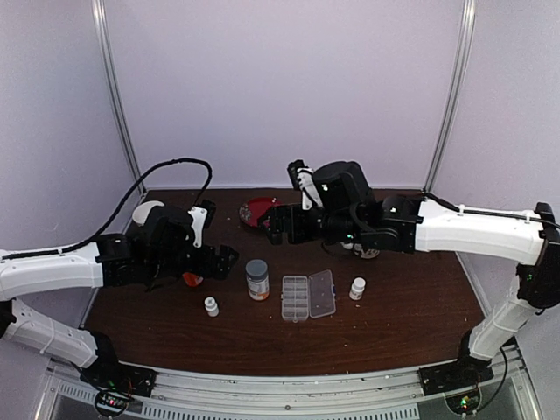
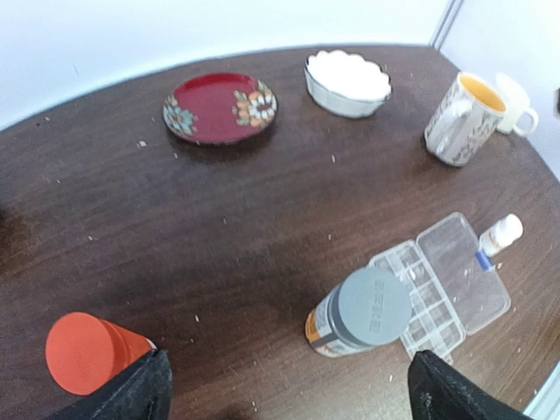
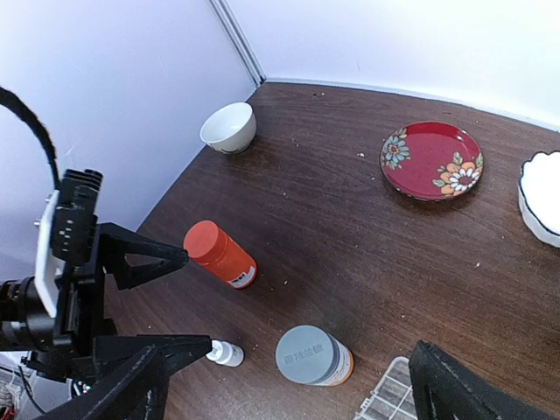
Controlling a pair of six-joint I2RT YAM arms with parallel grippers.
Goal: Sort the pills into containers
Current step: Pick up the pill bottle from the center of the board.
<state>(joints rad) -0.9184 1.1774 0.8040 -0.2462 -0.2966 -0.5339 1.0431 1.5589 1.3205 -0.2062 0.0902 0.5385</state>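
Clear pill box (image 1: 308,296) beside grey-capped bottle (image 1: 257,279)

Table (image 2: 262,219): dark brown wood
Middle: open clear pill box (image 1: 307,296), grey-capped bottle (image 2: 363,311), orange-red bottle (image 3: 219,253)
Rear: red floral plate (image 2: 220,107), scalloped white bowl (image 2: 347,81), mug (image 2: 462,118)

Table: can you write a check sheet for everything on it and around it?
Surface: brown table, pale specks scattered on it.
Job's things: pill box, lid open; pills too small to tell from the specks.
Clutter: grey-capped bottle, orange bottle, white bottles, red plate, bowls, mug.
Grippers: left gripper and right gripper open, empty.
Cables: black cable loops behind the left arm.
Surroundings: white walls, metal posts.
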